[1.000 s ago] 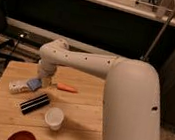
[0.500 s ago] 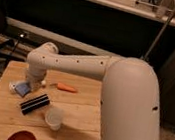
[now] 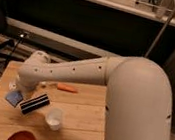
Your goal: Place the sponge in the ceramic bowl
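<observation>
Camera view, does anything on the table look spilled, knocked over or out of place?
Nothing stands out. The white cup stands upright and nothing looks spilled. The striped bar lies diagonally beside the sponge, the ceramic bowl sits near the front edge, and the tool is well above the table, holding the sponge.

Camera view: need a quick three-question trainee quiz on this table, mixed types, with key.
1. True or false: the sponge is not yet in the ceramic bowl.
2. What lies between the sponge and the white cup? A) striped bar B) orange stick C) ceramic bowl
3. Fill in: the pincer, at the arm's end, is holding the ____.
Key: 1 true; 2 A; 3 sponge.
</observation>
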You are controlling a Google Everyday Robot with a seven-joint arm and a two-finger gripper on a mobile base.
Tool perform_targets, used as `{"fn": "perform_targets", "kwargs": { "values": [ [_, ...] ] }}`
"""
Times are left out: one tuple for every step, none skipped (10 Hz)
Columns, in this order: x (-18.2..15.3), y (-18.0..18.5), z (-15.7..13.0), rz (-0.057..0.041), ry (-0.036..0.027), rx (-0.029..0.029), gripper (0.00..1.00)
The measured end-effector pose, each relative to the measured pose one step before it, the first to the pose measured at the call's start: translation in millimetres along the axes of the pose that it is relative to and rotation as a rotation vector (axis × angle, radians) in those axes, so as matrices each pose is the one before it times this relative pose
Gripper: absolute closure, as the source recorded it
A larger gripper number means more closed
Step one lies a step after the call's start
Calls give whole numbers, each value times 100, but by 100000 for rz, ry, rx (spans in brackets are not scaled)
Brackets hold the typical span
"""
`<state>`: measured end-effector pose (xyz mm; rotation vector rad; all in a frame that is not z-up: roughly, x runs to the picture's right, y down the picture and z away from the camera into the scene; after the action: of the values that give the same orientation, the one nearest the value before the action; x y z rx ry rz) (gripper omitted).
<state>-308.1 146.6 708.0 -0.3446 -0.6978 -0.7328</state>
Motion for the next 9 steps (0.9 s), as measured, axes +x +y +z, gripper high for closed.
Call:
{"fn": "perform_targets", "kwargs": {
  "values": [
    [-1198, 626, -329, -1385, -82, 342, 100],
    [-1499, 775, -345, -1734, -17, 76, 100],
    [-1365, 568, -266, -2011, 234, -369, 100],
    [-1223, 434, -28, -1901, -196, -676, 100],
    [-1352, 656, 150, -1936, -529, -1099, 100],
    [-1123, 1169, 193, -1146, -198, -1577, 100],
    [-795, 1009, 231, -1463, 119, -1198, 100],
    [-443, 885, 289, -1342, 300, -1072, 100],
    [-320, 1304, 248, -1801, 1381, -1418, 100]
  ]
}}
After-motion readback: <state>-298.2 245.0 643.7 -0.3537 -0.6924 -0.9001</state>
